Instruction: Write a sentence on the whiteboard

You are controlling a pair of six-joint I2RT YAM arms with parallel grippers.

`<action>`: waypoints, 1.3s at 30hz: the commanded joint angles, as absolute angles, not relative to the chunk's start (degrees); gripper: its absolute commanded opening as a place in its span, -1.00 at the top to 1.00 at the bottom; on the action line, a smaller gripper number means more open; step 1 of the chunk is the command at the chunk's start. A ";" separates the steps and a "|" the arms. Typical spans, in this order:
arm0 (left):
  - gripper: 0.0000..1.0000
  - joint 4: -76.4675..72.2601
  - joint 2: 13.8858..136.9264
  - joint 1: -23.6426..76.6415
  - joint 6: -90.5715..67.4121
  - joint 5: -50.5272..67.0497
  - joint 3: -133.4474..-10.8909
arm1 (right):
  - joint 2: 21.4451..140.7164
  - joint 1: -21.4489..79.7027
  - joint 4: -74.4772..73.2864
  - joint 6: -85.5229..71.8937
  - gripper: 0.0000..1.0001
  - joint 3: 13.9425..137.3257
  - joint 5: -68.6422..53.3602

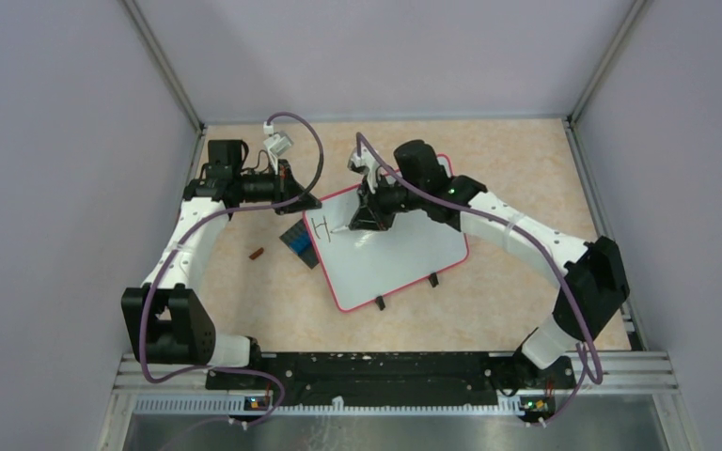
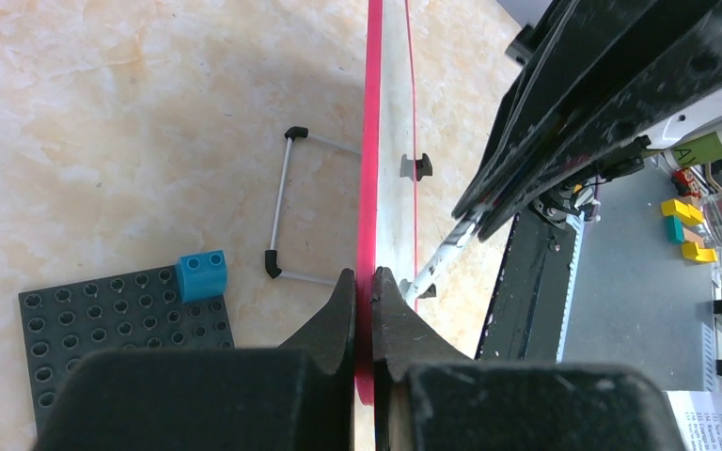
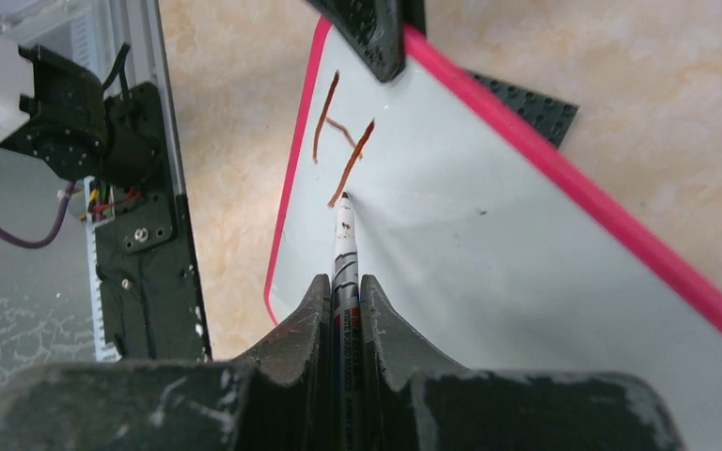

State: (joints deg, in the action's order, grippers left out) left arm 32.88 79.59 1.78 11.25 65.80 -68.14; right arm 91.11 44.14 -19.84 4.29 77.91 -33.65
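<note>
Red-framed glossy white rectangular whiteboard (image 1: 404,258) sits askew on beige worktop (image 1: 526,169), left jaws clenched on its far-left rim, right jaws grasping a thin white marker (image 3: 345,246), tip at the lone red-brown "H" (image 3: 342,141); sentence looks barely started, next likely lift, shift along, write "o".

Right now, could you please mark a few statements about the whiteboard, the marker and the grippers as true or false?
1. The right gripper holds a marker. True.
2. The whiteboard carries a full sentence. False: only an H is written.
3. The left gripper is shut on the whiteboard's red edge. True.
4. The blue brick sits on the whiteboard. False: it sits on a dark studded plate beside it.
</note>
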 commanded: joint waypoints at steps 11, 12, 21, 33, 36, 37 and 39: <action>1.00 33.07 77.91 2.55 11.93 65.22 -67.07 | 89.13 41.92 -17.61 4.12 1.00 83.23 -32.00; 1.00 33.05 77.93 2.56 11.93 65.19 -67.07 | 89.29 41.90 -17.54 4.17 1.00 83.30 -31.95; 1.00 32.96 78.19 2.55 12.13 65.04 -67.12 | 90.85 42.41 -17.61 4.64 1.00 83.87 -32.43; 1.00 32.96 78.20 2.55 12.14 64.81 -67.13 | 89.53 42.98 -18.01 5.32 1.00 80.12 -32.78; 1.00 32.97 78.22 2.55 12.05 64.94 -67.10 | 88.83 42.98 -18.07 5.35 1.00 79.09 -32.70; 1.00 32.98 78.20 2.59 12.03 64.90 -67.10 | 88.52 42.98 -18.11 5.43 1.00 78.76 -32.71; 1.00 32.96 78.22 2.55 11.92 64.98 -67.01 | 88.02 43.02 -18.11 5.61 1.00 78.17 -32.47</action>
State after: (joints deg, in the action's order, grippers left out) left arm 32.91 79.33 1.78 11.29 65.67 -67.96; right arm 90.70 42.61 -19.35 4.47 79.22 -33.12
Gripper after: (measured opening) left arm 0.036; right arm 0.083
